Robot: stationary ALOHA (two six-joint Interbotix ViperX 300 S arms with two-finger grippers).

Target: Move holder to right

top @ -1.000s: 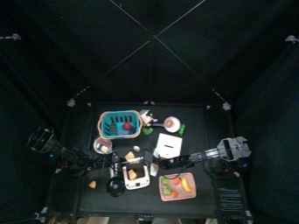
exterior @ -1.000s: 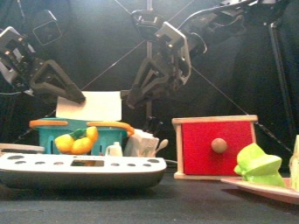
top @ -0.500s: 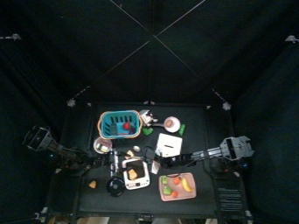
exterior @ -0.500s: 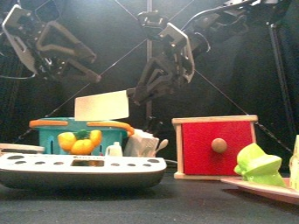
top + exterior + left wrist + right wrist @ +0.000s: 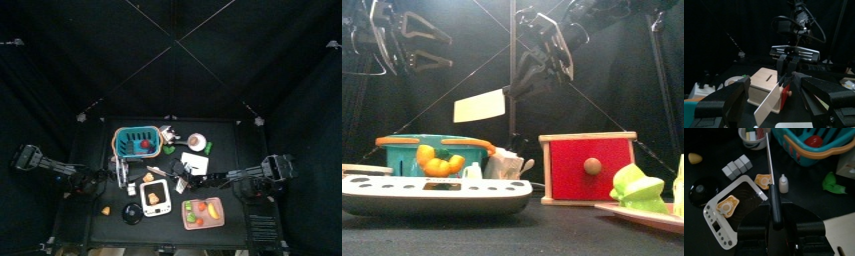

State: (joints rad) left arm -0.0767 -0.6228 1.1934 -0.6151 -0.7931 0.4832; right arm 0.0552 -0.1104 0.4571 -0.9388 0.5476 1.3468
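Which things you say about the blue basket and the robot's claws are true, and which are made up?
1. The teal holder has a red toy fruit in it. True.
2. The right gripper holds a knife. True.
3. The left gripper is squeezing the holder. False: it is open and empty.
4. The red box lies inside the holder. False: it stands on the table beside it.

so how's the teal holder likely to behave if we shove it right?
The holder looks like thin slatted plastic, so probably light and apt to slide rather than tip, given its wide square base. The fruit inside may shift or roll. Its open slatted walls may flex under a push.
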